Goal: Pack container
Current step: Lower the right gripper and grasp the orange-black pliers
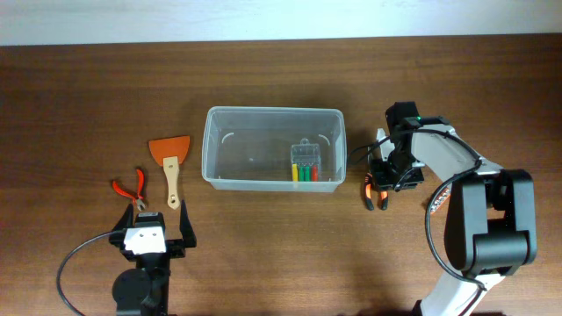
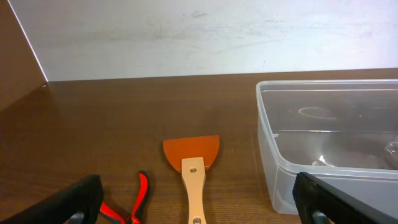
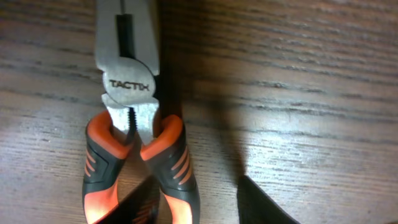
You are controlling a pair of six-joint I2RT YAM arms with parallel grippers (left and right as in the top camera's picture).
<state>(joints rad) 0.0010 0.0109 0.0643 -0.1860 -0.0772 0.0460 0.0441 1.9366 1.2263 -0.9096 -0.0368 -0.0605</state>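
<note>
Dark wood-grain table [image 1: 70, 105] runs right across, with a pale wall behind it. From where I stand the container [image 1: 255, 151] sits about mid-table, long side across, upright and open at the top. Inside it, toward its right end, lies a small clear case [image 1: 305, 162] of coloured bits.

Over on the near left, the left gripper [image 1: 156, 221] hangs well above the table with its fingers spread wide and nothing between them. The container is beyond it and off to its right, well apart. In the left wrist view the tub's near corner [image 2: 273, 155] shows at the right edge. An orange scraper [image 1: 170, 162] with a wooden handle lies straight ahead of this gripper. Red-handled pliers [image 1: 132, 189] lie just left of the scraper.

On the other side, the right gripper [image 1: 386, 180] is down near the container's right short end, close to it but not touching. It sits over a pair of orange-and-black pliers [image 1: 373, 191] lying flat on the wood. The right wrist view is filled by those pliers, marked TACTIX [image 3: 127, 81], and only the dark tips of both fingers show. That gripper is partly open and does not yet grip the pliers
</note>
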